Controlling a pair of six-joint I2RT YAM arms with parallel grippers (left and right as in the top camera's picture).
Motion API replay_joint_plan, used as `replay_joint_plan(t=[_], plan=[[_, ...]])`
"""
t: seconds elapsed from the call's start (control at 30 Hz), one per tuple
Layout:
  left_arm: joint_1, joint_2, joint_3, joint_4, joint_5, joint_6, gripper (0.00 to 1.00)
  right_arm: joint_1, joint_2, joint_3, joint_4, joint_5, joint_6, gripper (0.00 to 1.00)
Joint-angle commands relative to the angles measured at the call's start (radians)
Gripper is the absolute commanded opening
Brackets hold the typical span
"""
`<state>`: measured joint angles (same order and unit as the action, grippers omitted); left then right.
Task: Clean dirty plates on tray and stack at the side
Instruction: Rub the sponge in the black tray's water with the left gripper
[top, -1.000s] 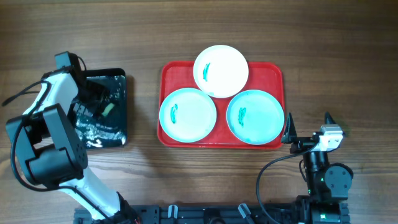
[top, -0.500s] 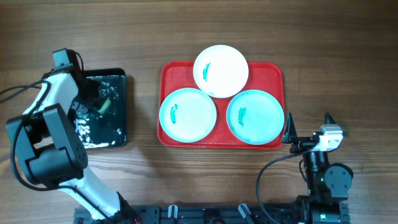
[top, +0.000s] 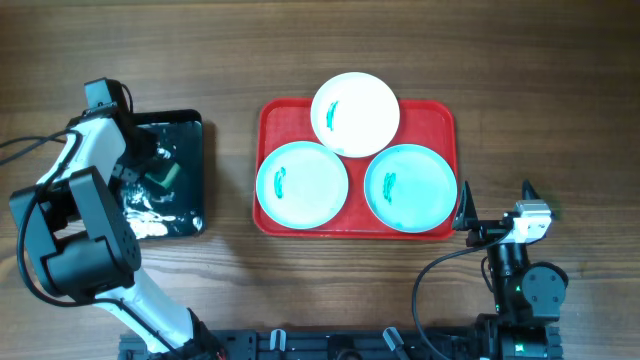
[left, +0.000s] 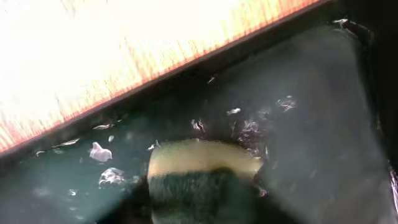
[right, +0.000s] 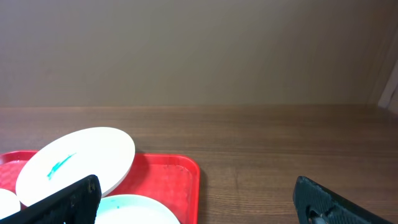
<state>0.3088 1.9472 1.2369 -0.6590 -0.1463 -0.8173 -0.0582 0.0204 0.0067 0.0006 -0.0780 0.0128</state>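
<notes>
Overhead looks down; right wrist, low, shares the tray (right: 185, 173); left seemingly close-up.

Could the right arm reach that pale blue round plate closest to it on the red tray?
Probably yes: the open right gripper sits beside the pale cyan round plate, with nothing between them.

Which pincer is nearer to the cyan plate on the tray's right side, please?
Right. The right pincer sits just off the red tray's edge beside that cyan plate; the left pincer is over the black tray, far off.
</notes>
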Motion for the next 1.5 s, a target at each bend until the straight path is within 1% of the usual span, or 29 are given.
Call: replay_joint_plan(t=[0.0, 0.13, 0.17, 0.2, 0.23, 0.3, 0.33, 0.37, 0.43, 0.47, 0.5, 0.53, 0.77, 0.8, 0.83, 0.87, 0.9, 0.97, 1.03, 1.07, 1.1, 1.17, 1.23, 1.27, 1.3, 1.33, 1.43, 1.47], plan=[[0.003, 0.014, -0.009, -0.07, 0.151, -0.002, 1.0, -0.005, -0.003, -0.002, 0.002, 0.002, -0.012, 1.0], [0.002, 0.014, -0.009, -0.142, 0.261, -0.002, 1.0, -0.005, -0.003, -0.002, 0.002, 0.002, -0.012, 1.0], [0.001, 0.014, -0.009, -0.151, 0.272, -0.002, 0.97, -0.005, -0.003, -0.002, 0.002, 0.002, -0.012, 1.0], [0.001, 0.014, -0.009, -0.151, 0.272, -0.002, 0.83, -0.005, -0.003, -0.002, 0.002, 0.002, -0.012, 1.0], [0.001, 0.014, -0.009, -0.15, 0.272, -0.002, 0.67, -0.005, -0.003, -0.002, 0.002, 0.002, -0.012, 1.0], [0.003, 0.014, -0.009, -0.146, 0.265, -0.002, 0.25, -0.005, -0.003, -0.002, 0.002, 0.002, -0.012, 1.0], [0.003, 0.014, -0.009, -0.145, 0.265, -0.002, 0.1, -0.005, -0.003, -0.002, 0.002, 0.002, -0.012, 1.0], [0.003, 0.014, -0.009, -0.141, 0.265, -0.002, 0.04, -0.005, -0.003, -0.002, 0.002, 0.002, -0.012, 1.0], [0.003, 0.014, -0.009, -0.12, 0.265, -0.002, 0.04, -0.005, -0.003, -0.002, 0.002, 0.002, -0.013, 1.0], [0.003, 0.014, -0.009, -0.114, 0.263, -0.002, 0.28, -0.005, -0.003, -0.002, 0.002, 0.002, -0.012, 1.0], [0.004, 0.014, -0.009, -0.106, 0.253, -0.002, 0.65, -0.005, -0.003, -0.002, 0.002, 0.002, -0.012, 1.0], [0.004, 0.014, -0.009, -0.091, 0.23, -0.002, 1.0, -0.005, -0.003, -0.002, 0.002, 0.002, -0.012, 1.0], [0.004, 0.014, -0.009, -0.027, 0.087, -0.002, 1.0, -0.005, -0.003, -0.002, 0.002, 0.002, -0.012, 1.0], [0.004, 0.014, -0.009, -0.023, 0.084, -0.002, 0.96, -0.005, -0.003, -0.002, 0.002, 0.002, -0.013, 1.0], [0.004, 0.014, -0.009, -0.021, 0.084, -0.002, 0.86, -0.005, -0.003, -0.002, 0.002, 0.002, -0.013, 1.0], [0.004, 0.014, -0.009, -0.017, 0.084, -0.002, 0.79, -0.005, -0.003, -0.002, 0.002, 0.002, -0.012, 1.0], [0.004, 0.014, -0.009, -0.014, 0.084, -0.002, 0.67, -0.005, -0.003, -0.002, 0.002, 0.002, -0.012, 1.0], [0.004, 0.014, -0.009, -0.013, 0.084, -0.002, 0.48, -0.005, -0.003, -0.002, 0.002, 0.002, -0.012, 1.0], [0.004, 0.014, -0.009, -0.014, 0.084, -0.002, 0.39, -0.005, -0.003, -0.002, 0.002, 0.002, -0.012, 1.0], [0.004, 0.014, -0.009, -0.014, 0.085, -0.002, 0.31, -0.005, -0.003, -0.002, 0.002, 0.002, -0.012, 1.0], [0.004, 0.014, -0.009, -0.014, 0.085, -0.002, 0.21, -0.005, -0.003, -0.002, 0.002, 0.002, -0.013, 1.0], [0.003, 0.01, -0.009, -0.024, 0.086, -0.002, 0.16, -0.005, -0.003, -0.002, 0.002, 0.002, -0.012, 1.0], [0.004, -0.004, -0.009, -0.043, 0.097, -0.002, 0.16, -0.005, -0.003, -0.002, 0.002, 0.002, -0.012, 1.0], [0.004, -0.018, -0.009, -0.053, 0.105, -0.002, 0.24, -0.005, -0.003, -0.002, 0.002, 0.002, -0.012, 1.0], [0.004, -0.029, -0.009, -0.06, 0.104, -0.002, 0.34, -0.005, -0.003, -0.002, 0.002, 0.002, -0.012, 1.0], [0.003, -0.037, -0.009, -0.064, 0.104, -0.002, 0.53, -0.005, -0.003, -0.002, 0.002, 0.002, -0.013, 1.0], [0.003, -0.046, -0.009, -0.073, 0.11, -0.002, 0.69, -0.005, -0.003, -0.002, 0.002, 0.002, -0.012, 1.0], [0.003, -0.045, -0.009, -0.079, 0.112, -0.002, 0.77, -0.005, -0.003, -0.002, 0.002, 0.002, -0.012, 1.0]])
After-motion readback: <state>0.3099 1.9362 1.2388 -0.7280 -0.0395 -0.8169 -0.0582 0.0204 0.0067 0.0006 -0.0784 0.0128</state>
